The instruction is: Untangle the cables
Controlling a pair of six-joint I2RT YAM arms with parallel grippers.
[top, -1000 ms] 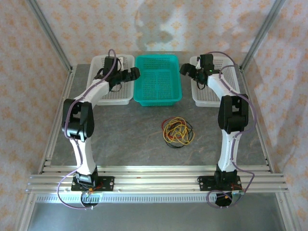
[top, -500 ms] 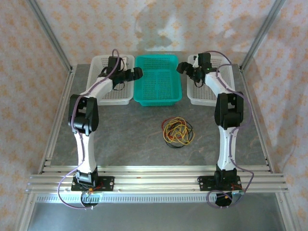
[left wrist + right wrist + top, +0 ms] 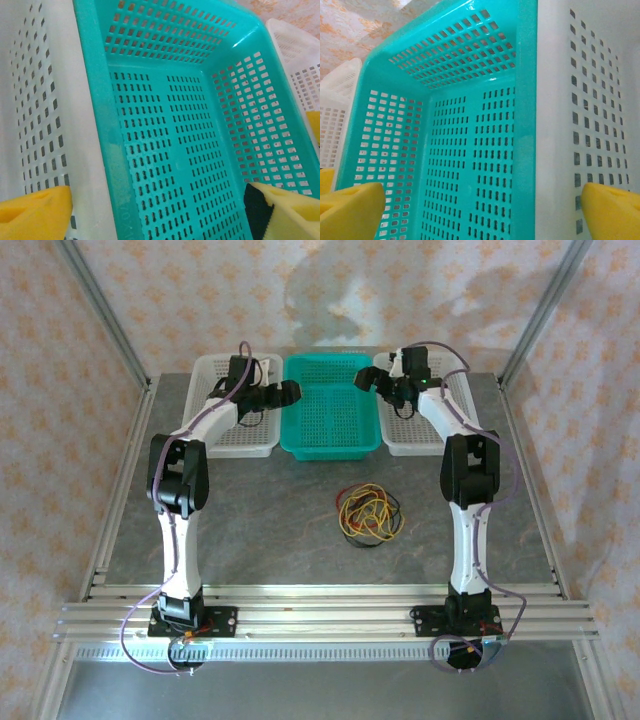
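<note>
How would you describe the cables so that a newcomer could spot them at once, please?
On the grey table, find the teal basket at the far edge. The cables lie just in front of it: thin yellow, red and black loops in one loose tangle, unlike the rigid basket.

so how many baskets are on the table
3, side by side along the far edge: left white basket, teal basket in the middle, right white basket. None looks hidden.

Both arms extend forward from their bases, with the forearms angled inward. The left gripper [image 3: 288, 392] and right gripper [image 3: 364, 381] point toward each other, well apart. On each gripper the yellow fingertips [image 3: 35, 215] stand spread wide.
</note>
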